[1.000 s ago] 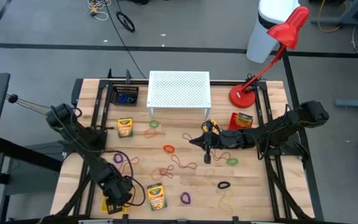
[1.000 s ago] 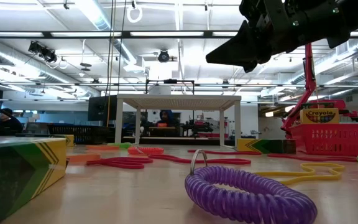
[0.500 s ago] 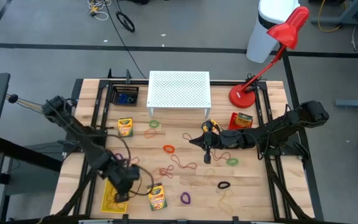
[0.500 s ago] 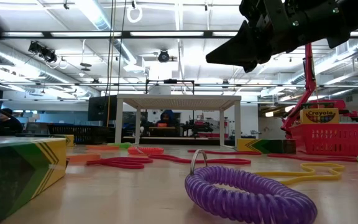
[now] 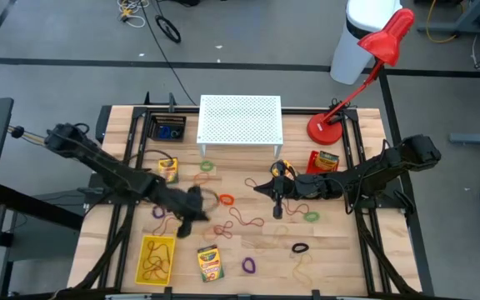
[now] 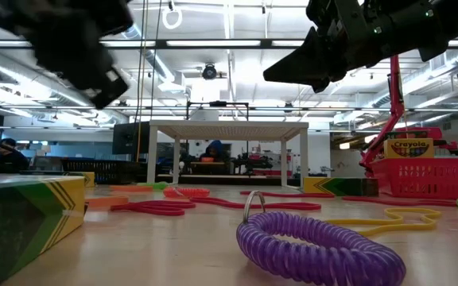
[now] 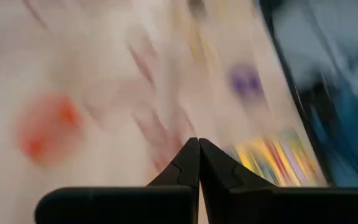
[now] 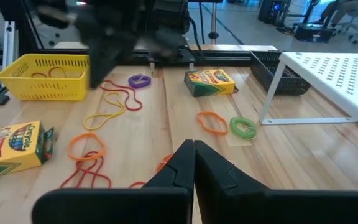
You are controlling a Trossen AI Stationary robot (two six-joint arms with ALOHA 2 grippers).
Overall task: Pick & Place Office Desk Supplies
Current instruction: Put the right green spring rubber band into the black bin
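Observation:
Crayon boxes lie flat at the near middle [image 5: 209, 262] and far left [image 5: 167, 167]; a third stands in a red basket [image 5: 323, 160]. Coloured loops, among them purple [image 5: 248, 265], orange [image 5: 226, 199] and black [image 5: 300, 247], and thin rubber bands [image 5: 244, 218] lie scattered on the wood. A yellow basket [image 5: 157, 258] at the near left holds rubber bands. My left gripper [image 5: 188, 221] hangs shut and empty above the table left of centre; its fingers [image 7: 199, 149] are closed together. My right gripper [image 5: 257, 188] hovers shut and empty over the centre, pointing left [image 8: 193, 149].
A white perforated stand [image 5: 240, 121] sits at the far middle, with a black tray [image 5: 167, 129] to its left. A red desk lamp [image 5: 327, 125] rises at the far right. Black rails run along both table sides.
My left gripper has swung from over the yellow basket at the near left corner toward the far edge and the table's right, ending left of centre. The basket with its rubber bands now shows uncovered. My right arm has kept still.

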